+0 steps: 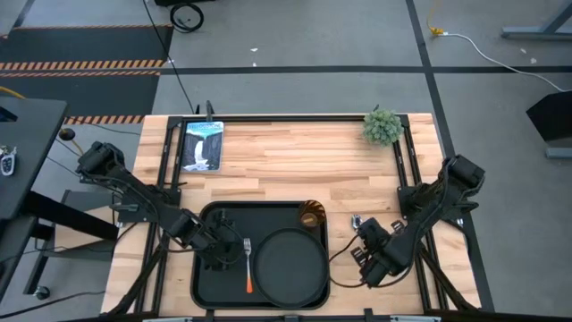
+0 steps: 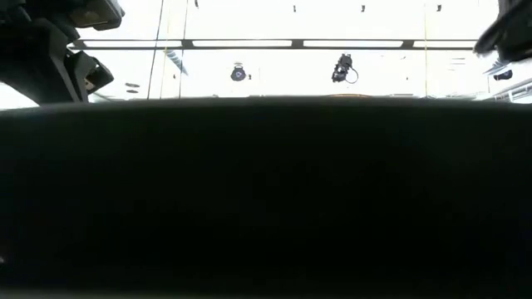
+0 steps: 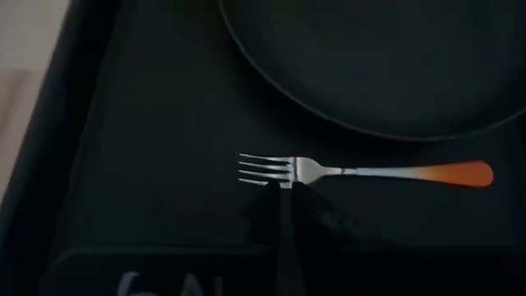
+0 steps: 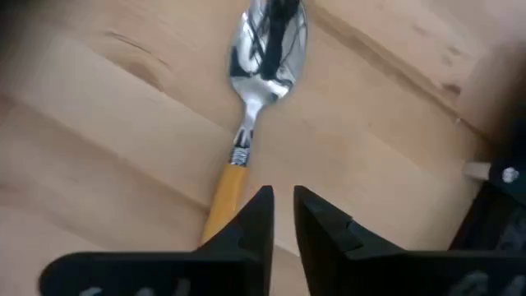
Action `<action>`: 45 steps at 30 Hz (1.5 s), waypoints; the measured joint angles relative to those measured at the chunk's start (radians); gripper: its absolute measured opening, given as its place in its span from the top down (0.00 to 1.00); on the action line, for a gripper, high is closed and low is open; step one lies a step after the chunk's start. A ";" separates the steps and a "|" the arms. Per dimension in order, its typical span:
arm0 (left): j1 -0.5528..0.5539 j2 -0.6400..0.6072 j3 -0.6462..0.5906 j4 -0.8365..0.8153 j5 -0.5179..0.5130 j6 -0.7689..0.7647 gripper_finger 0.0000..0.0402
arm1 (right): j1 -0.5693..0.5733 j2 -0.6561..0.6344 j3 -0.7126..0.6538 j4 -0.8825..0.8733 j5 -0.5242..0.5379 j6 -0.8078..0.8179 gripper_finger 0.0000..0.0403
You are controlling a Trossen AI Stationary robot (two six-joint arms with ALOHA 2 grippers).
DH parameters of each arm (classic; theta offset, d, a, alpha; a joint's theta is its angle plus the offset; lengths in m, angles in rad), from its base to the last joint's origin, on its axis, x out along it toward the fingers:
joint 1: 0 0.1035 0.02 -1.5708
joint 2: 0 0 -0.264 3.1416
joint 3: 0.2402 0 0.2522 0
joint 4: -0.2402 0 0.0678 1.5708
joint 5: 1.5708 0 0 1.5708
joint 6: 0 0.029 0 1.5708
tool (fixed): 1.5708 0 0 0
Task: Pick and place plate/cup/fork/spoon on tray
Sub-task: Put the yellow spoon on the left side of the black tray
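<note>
The black tray [image 1: 214,286] lies at the table's near edge. On it rest the round black plate [image 1: 288,268], the amber cup [image 1: 311,216] at its far right corner, and the fork [image 1: 248,266] left of the plate. The fork [image 3: 362,172] lies flat, prongs toward the far edge. My left gripper [image 3: 279,191] is shut, with its tips at the fork's prongs. The spoon [image 4: 261,57] lies on the bare wood right of the tray. My right gripper [image 4: 283,201] hovers over its yellow handle [image 4: 226,189], fingers a narrow gap apart and nothing between them. My left gripper's shut fingertips [image 3: 267,197] stand right at the fork's prongs, coming from the tray's left side; I cannot tell whether they touch it. My right gripper's one finger [image 4: 255,218] covers the free end of the spoon's handle; I cannot tell whether it touches.
A small green plant [image 1: 382,126] stands at the far right of the table and a picture card [image 1: 202,145] lies at the far left. Bare wood lies between them. The low view is mostly blocked by a dark surface [image 2: 266,199].
</note>
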 joint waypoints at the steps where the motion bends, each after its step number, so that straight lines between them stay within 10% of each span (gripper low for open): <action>1: 0.000 0.000 0.000 0.000 -0.008 -0.002 0.90 | -0.006 0.000 -0.017 0.018 -0.007 -0.002 0.84; 13: 0.009 0.000 0.000 0.000 -0.021 -0.008 0.81 | -0.064 0.002 -0.106 0.174 -0.073 -0.095 0.57; 45: 0.009 0.001 0.000 0.001 -0.013 -0.008 0.81 | -0.079 0.000 -0.208 0.358 -0.020 -0.080 0.62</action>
